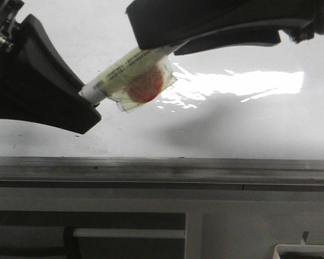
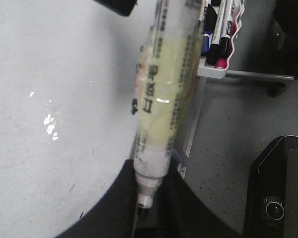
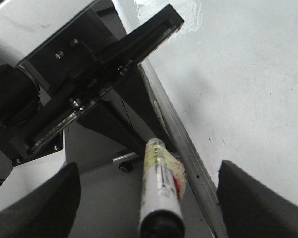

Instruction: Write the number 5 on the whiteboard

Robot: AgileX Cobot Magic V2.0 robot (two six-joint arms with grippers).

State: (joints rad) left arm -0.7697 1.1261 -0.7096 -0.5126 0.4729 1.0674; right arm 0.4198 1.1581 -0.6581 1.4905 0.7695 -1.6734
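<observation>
A white marker [image 1: 130, 75] wrapped in yellowish clear tape with a red patch hangs in front of the whiteboard [image 1: 232, 129]. My left gripper [image 1: 89, 102] is shut on the marker's nib end; in the left wrist view the dark tip sits between the black fingers [image 2: 149, 208], with the barrel [image 2: 166, 99] running away from them. My right gripper [image 1: 151, 51] is open around the marker's back end; in the right wrist view [image 3: 149, 168] its fingers stand wide apart and clear of the marker [image 3: 161, 193]. No number 5 shows on the board.
A grey metal rail [image 1: 162, 167] edges the board, with grey cabinet panels [image 1: 232, 226] below. A bright glare patch [image 1: 248, 83] lies on the board. A white pen tray [image 2: 208, 69] with several markers hangs beside it. A black device [image 2: 280, 188] sits on the floor.
</observation>
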